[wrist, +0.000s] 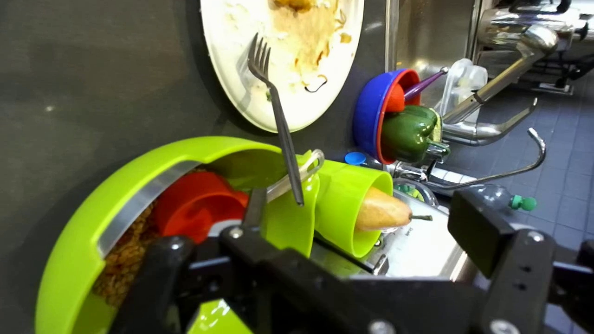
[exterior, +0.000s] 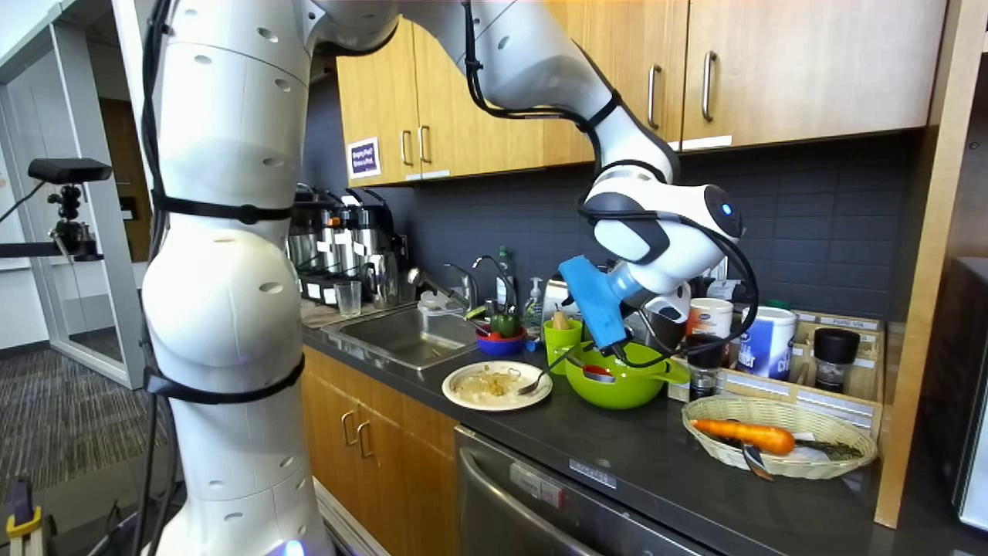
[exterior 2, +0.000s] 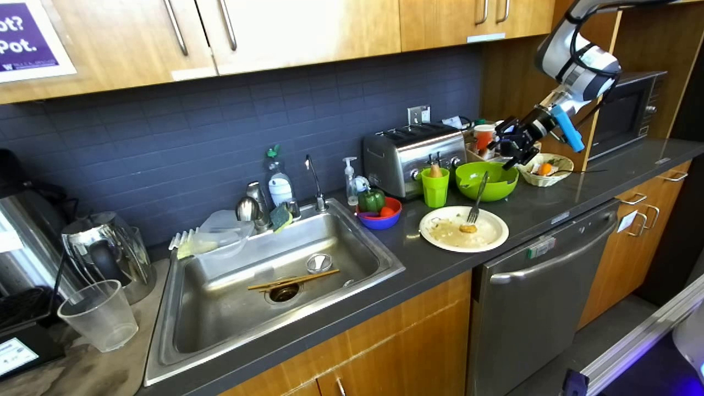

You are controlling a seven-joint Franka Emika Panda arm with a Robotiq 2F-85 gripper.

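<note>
- Above the round lime-green plastic bowl (exterior 2: 489,191), the black two-fingered gripper (wrist: 366,218) hangs tilted, its fingers (wrist: 480,234) spread wide apart.
- Directly behind one finger in the wrist view is part of that bowl; whether the two touch cannot be told.
- Below that same finger, inside the bowl, sit a round red plastic cup (wrist: 199,204) and brown granular food (wrist: 123,260).
- Near that finger ends the handle of a slim dark fork (wrist: 286,141), which slants down across the bowl's rim, its tines at a round white plate (exterior 2: 432,234) smeared with food scraps (wrist: 306,35), lower than the fingers.
- Through the gap between the fingers in the wrist view shows a yellowish-brown pear (wrist: 383,211), stem up, standing in a tapered lime-green plastic cup (wrist: 341,195) just beside the bowl.
- Well apart from the fingers, past that green cup, a blue bowl (wrist: 368,110) with a red inside holds a dark-green bell pepper (wrist: 408,132).
- Toward the dark tiled wall (exterior 2: 330,110) from the fingers stands a brushed-steel toaster (exterior 2: 404,165).
- On the opposite side of the fingers from the plate, a pale oval wicker basket (exterior: 803,469) carries an orange carrot (exterior: 745,434).
</note>
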